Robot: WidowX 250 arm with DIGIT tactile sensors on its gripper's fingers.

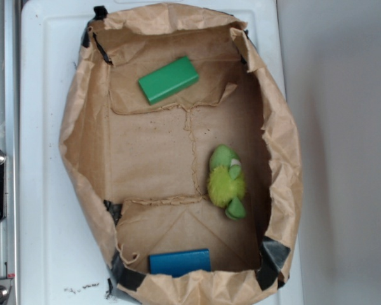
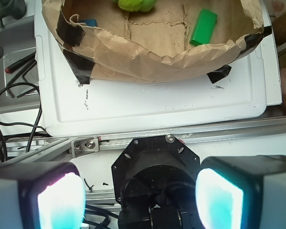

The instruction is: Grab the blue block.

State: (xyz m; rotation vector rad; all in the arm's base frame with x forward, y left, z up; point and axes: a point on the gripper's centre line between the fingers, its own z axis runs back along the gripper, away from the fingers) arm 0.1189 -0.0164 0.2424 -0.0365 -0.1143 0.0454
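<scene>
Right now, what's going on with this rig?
Nothing is being handled yet. The hand is open and empty, back by the rail, outside the brown paper bag. Inside the bag lie the blue block at one end, a green block at the other, and a yellow-green plush toy between them. The blue block is untouched.

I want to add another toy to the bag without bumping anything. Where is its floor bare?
The widest free patch is the paper bag floor's middle and left, between the green block, the plush toy and the blue block. Tighter: right of the toy by the wall, and the blue block's end.
</scene>
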